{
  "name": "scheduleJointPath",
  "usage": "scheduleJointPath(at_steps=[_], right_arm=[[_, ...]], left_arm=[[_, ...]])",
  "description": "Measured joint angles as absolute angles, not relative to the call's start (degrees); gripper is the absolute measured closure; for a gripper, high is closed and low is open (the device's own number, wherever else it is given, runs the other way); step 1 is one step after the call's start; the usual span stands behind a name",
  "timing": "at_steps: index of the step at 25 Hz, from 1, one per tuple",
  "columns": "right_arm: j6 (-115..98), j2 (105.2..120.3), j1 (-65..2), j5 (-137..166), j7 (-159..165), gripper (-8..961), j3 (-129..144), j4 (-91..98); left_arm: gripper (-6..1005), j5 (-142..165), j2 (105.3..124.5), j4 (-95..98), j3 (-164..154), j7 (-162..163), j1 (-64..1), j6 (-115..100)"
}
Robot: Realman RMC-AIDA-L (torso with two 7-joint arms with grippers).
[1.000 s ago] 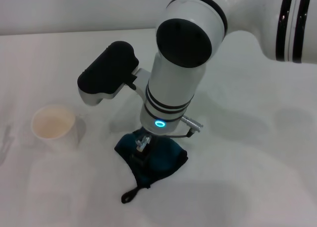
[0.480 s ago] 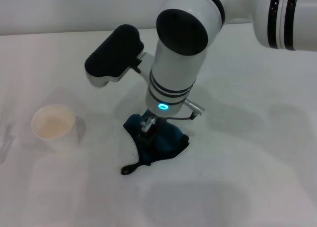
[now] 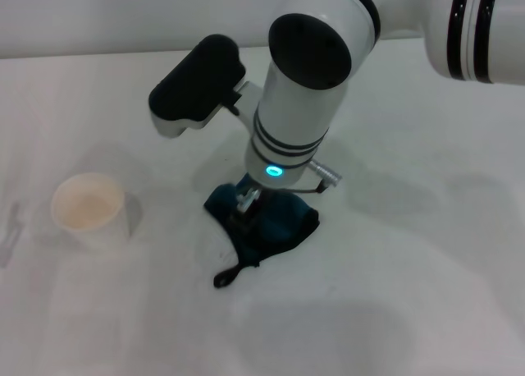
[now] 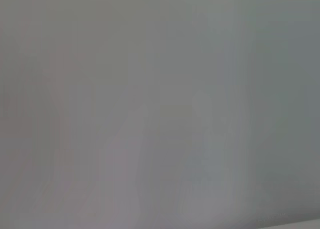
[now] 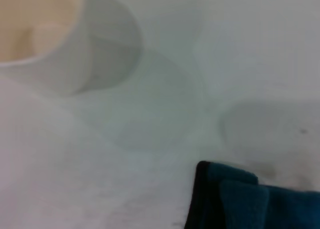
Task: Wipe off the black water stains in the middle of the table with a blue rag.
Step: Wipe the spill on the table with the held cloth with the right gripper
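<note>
The right gripper (image 3: 246, 202) stands tip-down on the tabletop (image 3: 410, 269), its fingers seemingly clamped on the bunched rag (image 3: 271, 228), which spreads out under and just beyond them with its black loop trailing away toward the robot. Only faint dark smudges show beside the cloth, so the rest is either wiped off or hidden under the cloth; I judge the wiping well along, with only those smudges and lifting to check left. A paper cup (image 3: 89, 212) stands well off to the fingers' left, and the left gripper is not in sight.

I'm seeing soft, even overhead light washing the white bench (image 3: 426, 294), with faint shadows pooling under the arm. My left wrist view is showing only featureless grey; the right wrist view is blurring the paper cup (image 5: 35, 34).
</note>
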State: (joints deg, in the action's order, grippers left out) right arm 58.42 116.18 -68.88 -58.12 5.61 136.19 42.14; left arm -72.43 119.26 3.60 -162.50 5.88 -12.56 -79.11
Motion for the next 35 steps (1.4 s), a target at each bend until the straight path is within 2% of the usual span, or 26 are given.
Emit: scheduleJointPath(at_steps=[14, 35], right_arm=[[56.44, 116.20, -68.77, -65.35, 2.02, 888, 137.35, 49.13], [58.16, 116.19, -70.23, -58.82, 7.32, 888, 136.75, 40.24]], left_arm=[[126, -72.43, 119.26, 3.78, -162.67, 5.89, -12.55, -79.11], [126, -72.51, 119.19, 3.96, -162.35, 5.89, -12.39, -79.10]])
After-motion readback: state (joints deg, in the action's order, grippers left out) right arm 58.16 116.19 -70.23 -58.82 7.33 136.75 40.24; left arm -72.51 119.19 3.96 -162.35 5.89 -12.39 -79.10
